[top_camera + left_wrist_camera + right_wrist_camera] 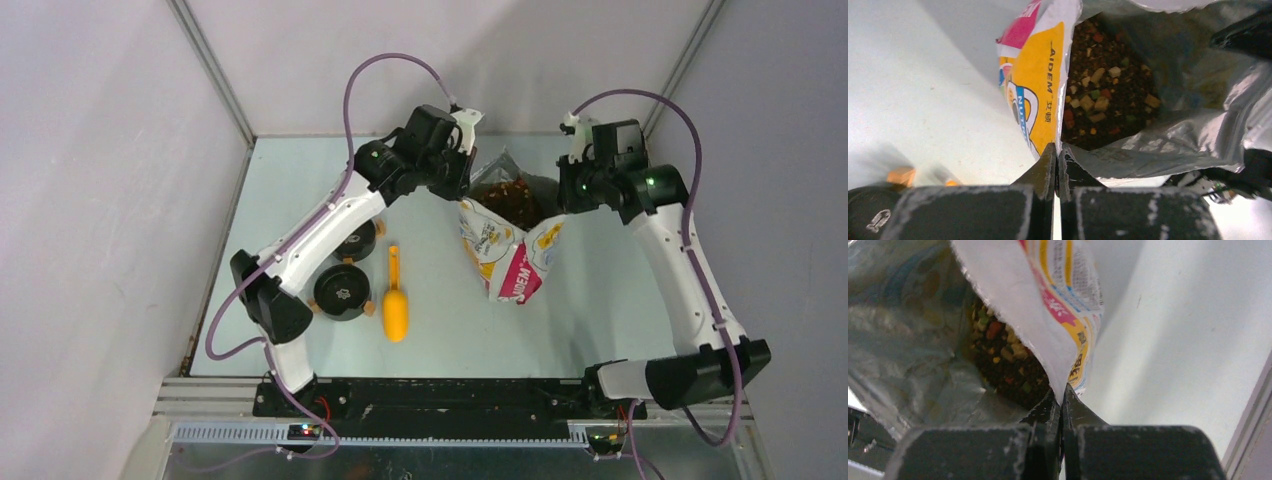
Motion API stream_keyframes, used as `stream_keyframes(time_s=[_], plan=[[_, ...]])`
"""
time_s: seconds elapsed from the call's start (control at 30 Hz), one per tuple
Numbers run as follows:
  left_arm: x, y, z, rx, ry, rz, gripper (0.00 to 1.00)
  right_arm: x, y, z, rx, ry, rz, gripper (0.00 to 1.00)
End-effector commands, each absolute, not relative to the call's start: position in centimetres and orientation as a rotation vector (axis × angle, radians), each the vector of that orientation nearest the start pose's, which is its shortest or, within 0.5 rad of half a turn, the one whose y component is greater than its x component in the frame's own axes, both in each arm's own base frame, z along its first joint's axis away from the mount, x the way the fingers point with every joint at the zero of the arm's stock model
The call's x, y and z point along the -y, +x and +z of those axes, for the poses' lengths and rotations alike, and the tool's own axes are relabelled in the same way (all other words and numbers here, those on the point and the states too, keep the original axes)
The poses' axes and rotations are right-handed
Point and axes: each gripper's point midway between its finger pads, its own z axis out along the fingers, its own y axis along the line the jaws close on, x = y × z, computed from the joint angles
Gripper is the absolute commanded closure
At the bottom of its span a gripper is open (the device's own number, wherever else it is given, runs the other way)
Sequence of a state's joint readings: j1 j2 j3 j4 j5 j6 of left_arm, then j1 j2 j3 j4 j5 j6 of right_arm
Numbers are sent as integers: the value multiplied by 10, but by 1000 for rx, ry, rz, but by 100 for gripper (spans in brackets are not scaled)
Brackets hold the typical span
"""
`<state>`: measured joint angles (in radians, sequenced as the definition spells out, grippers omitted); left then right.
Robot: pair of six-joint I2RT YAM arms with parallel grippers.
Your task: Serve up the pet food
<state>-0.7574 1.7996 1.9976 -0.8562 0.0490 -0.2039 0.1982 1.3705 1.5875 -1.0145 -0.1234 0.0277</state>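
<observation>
Pet food [1108, 95], dark brown kibble flecked tan, red and green, loose heap inside open bag [505, 255].

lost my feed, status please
Left end effector and right end effector each shut on bag rim. Kibble inside open bag. Scoop lies clear, nothing blocking.

bag [500, 255] open, pet food [508, 197] reachable (scoop [396, 305] left)

Top view looks down; close wrist views share bag [1038, 90] and pet food [1098, 100].
</observation>
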Motion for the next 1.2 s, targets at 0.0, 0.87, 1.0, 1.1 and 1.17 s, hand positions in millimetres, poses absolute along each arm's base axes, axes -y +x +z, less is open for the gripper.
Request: stream_keyframes(time_s=[0.0,0.87,1.0,1.1,1.17], plan=[[363,300,354,-2024,797,-904,100,-106,311,321,-2158,-363,349,91],[188,237,198,-2517,1099,-362,0,-25,231,284,-2187,-465,190,0],[194,234,176,-2492,1011,-416,0,-34,209,272,-2137,-490,231,0],[189,246,172,-2470,937,-338,0,-45,192,264,-2126,-497,307,0],[181,252,167,-2415,954,-265,0,-45,186,262,-2130,-485,313,0]])
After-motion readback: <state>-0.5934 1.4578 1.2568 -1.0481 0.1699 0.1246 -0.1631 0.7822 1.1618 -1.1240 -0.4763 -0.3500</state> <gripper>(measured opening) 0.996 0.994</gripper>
